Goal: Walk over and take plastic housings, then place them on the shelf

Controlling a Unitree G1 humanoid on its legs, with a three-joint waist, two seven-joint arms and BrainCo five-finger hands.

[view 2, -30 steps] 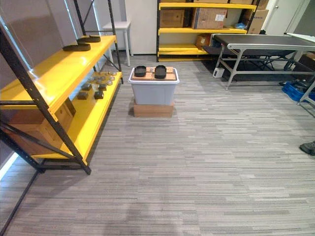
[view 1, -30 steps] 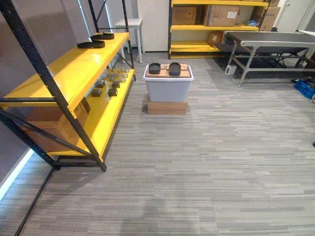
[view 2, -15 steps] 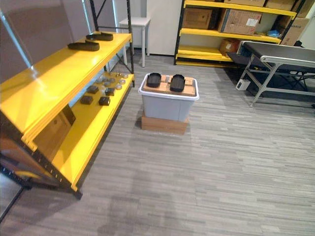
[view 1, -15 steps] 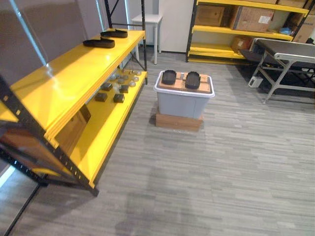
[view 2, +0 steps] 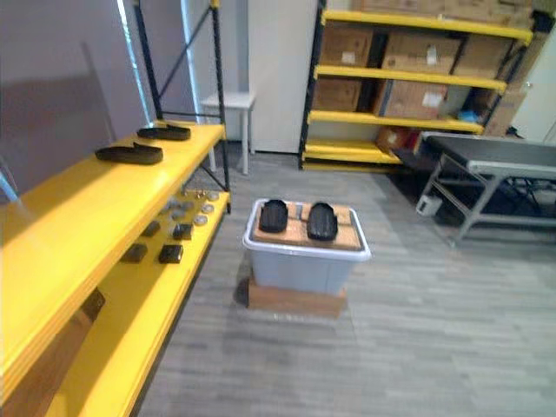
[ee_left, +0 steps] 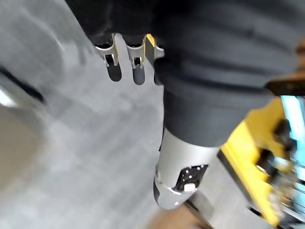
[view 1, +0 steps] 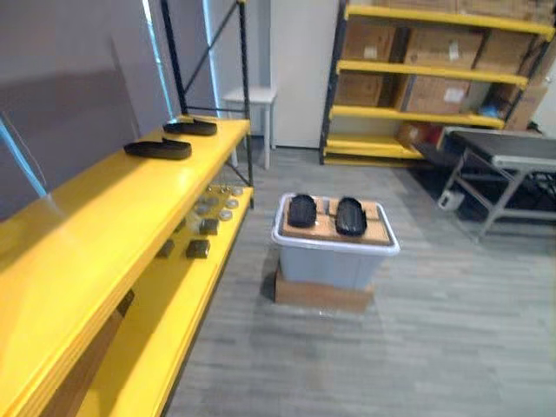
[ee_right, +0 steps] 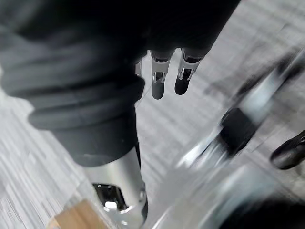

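in this room, on the grey floor at my 12 o'clock, an open grey bin carries one black plastic housing beside a second housing, the yellow shelf runs along 9 o'clock, and my left robot hand and right robot hand hang with slack, straight fingers, holding nothing.

Open carpet floor lies in front and right of the grey bin. A floor strip separates the bin from the yellow shelf on the left. The shelf's top board is free up to two black housings at its far end.
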